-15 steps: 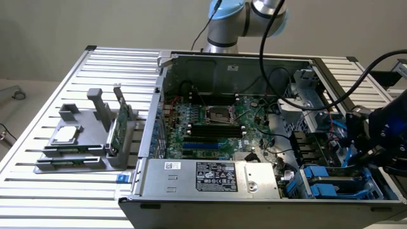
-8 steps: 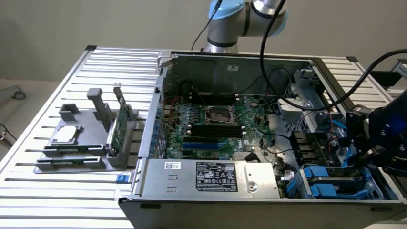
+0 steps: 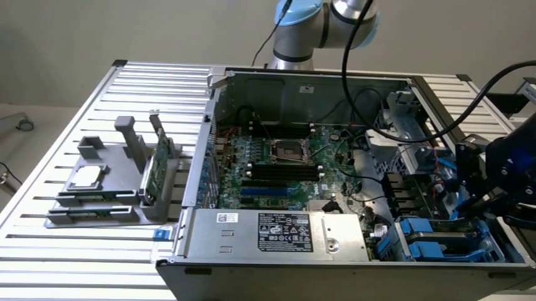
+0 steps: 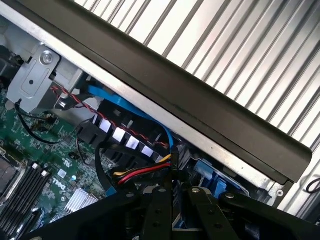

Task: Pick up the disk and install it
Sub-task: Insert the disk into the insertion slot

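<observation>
The open computer case (image 3: pixel 251 263) lies on the slatted table. Blue plastic carrier frames of the disk (image 3: pixel 421 241) show in the drive bay at the case's corner on the exterior view's right. In the wrist view the blue frame (image 4: pixel 212 172) lies just inside the case wall. My gripper (image 4: pixel 172 192) hangs low over that bay, right at a red, yellow and black cable bundle (image 4: pixel 145 172). Its two dark fingers (image 4: pixel 157 215) stand almost together and seem to hold those cables between them. The arm's dark wrist (image 3: pixel 511 169) covers the gripper in the exterior view.
A grey holder (image 3: pixel 105 200) on the exterior view's left carries a small square chip (image 3: pixel 88 177) and an upright green card (image 3: pixel 159 169). The power supply (image 3: pixel 277 232), motherboard (image 3: pixel 277 163) and loose blue and black cables (image 4: pixel 115 100) crowd the case. The case's dark rim (image 4: pixel 200 95) runs close by.
</observation>
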`<act>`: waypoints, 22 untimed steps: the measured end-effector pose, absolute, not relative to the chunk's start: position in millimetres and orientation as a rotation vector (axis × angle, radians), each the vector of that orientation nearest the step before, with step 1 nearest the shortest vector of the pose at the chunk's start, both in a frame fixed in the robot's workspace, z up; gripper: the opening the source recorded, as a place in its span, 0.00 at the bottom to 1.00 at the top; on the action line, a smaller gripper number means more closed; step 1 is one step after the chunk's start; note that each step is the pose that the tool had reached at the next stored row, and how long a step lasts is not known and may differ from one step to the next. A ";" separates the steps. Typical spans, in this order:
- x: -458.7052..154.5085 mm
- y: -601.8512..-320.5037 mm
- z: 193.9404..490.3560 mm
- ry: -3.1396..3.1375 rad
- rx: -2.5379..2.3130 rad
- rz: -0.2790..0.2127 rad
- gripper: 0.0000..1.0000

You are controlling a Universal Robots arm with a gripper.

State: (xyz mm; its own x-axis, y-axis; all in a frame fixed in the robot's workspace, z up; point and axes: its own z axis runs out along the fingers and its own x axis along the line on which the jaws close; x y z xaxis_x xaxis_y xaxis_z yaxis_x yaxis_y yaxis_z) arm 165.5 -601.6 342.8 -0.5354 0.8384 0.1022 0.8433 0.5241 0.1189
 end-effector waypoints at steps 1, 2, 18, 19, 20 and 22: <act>164.9 -601.5 343.4 -2.713 -1.501 -0.239 0.17; 164.5 -601.5 343.7 -2.711 -1.504 -0.239 0.17; 164.3 -601.5 344.4 -2.601 -1.564 -0.225 0.17; 164.3 -601.5 344.3 -2.595 -1.567 -0.221 0.17; 164.1 -601.5 344.3 -2.591 -1.571 -0.220 0.17; 163.2 -601.5 344.3 -2.588 -1.579 -0.217 0.17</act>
State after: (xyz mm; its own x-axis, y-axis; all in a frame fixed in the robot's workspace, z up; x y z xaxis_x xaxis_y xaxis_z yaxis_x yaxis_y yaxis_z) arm 163.2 -601.5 344.3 -0.4562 0.8752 0.1611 0.8898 0.4513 0.0684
